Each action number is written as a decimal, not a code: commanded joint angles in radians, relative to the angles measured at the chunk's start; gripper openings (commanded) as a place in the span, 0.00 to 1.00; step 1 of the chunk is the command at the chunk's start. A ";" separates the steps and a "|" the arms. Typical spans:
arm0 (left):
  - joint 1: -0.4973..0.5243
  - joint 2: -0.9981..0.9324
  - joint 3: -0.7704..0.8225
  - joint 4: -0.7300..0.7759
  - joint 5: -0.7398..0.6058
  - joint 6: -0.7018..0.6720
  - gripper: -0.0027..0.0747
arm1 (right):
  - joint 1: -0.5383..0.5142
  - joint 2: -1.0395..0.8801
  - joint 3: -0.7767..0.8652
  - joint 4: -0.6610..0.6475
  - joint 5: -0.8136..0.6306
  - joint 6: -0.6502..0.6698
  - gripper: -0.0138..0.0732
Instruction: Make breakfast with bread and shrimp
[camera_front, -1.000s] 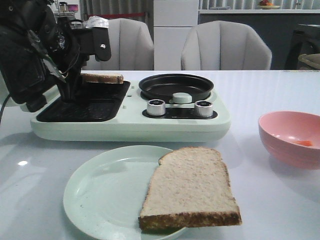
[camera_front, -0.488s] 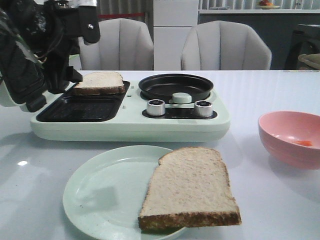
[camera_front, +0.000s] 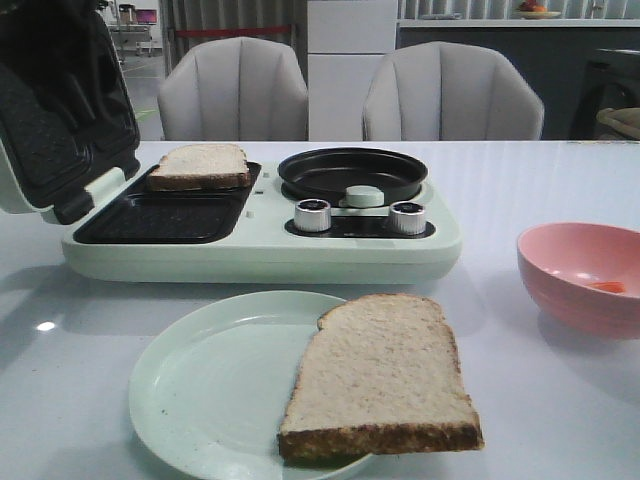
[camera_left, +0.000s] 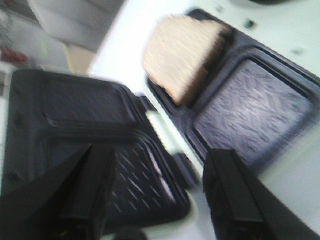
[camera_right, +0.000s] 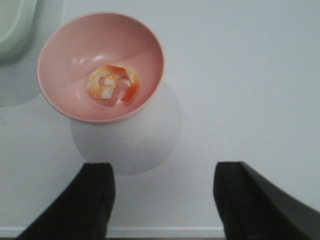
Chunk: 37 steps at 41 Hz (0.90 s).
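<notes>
One bread slice (camera_front: 199, 165) lies at the far end of the black grill tray (camera_front: 160, 220) of the pale green breakfast maker; it also shows in the left wrist view (camera_left: 182, 52). The second bread slice (camera_front: 381, 376) lies on the pale green plate (camera_front: 200, 390), overhanging its rim. Two curled orange-pink shrimp (camera_right: 114, 84) lie in the pink bowl (camera_right: 65, 60), seen at the right in the front view (camera_front: 575, 285). My left gripper (camera_left: 160, 195) is open and empty above the open lid (camera_left: 75, 120). My right gripper (camera_right: 162, 200) is open and empty over the table, short of the bowl.
The breakfast maker's lid (camera_front: 50, 120) stands open at the left. A round black pan (camera_front: 352, 172), a pale green knob (camera_front: 363, 196) and two silver dials (camera_front: 312, 214) sit on the maker. Two grey chairs (camera_front: 450, 95) stand behind the table.
My left arm has risen and drawn back to the upper left of the front view, leaving the bread slice lying on the grill tray. The rest has not moved.
</notes>
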 joint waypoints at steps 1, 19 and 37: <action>-0.064 -0.080 -0.022 -0.251 0.090 0.116 0.60 | 0.000 0.000 -0.034 -0.014 -0.066 -0.007 0.77; -0.073 -0.534 0.159 -0.963 0.030 0.348 0.60 | 0.000 0.000 -0.034 -0.014 -0.066 -0.007 0.77; -0.075 -1.047 0.346 -1.071 0.017 0.348 0.60 | 0.000 0.000 -0.034 -0.005 -0.079 -0.007 0.77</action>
